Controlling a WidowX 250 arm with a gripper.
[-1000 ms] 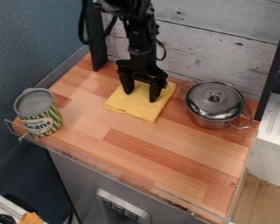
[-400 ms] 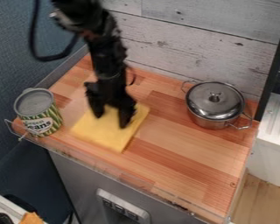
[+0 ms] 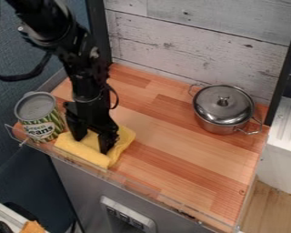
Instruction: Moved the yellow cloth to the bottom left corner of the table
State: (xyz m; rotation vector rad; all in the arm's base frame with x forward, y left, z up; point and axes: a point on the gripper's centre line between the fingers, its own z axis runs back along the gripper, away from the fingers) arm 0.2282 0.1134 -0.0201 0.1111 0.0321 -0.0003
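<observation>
Your yellow cloth (image 3: 81, 151) lies bunched at the near left of the wooden table (image 3: 178, 148), by the clear rail (image 3: 160, 196). The gripper (image 3: 92, 144) stands over it, fingers apart with their tips down at the cloth; they hide part of its middle, so you can't tell how it folds there. Just left of it you have the green-striped can (image 3: 38, 119), upright; whether the two touch is hard to make out. Far right sits the lidded metal pot (image 3: 219, 119). At the near left, an orange item (image 3: 32, 227) is cut off by your view's edge.
</observation>
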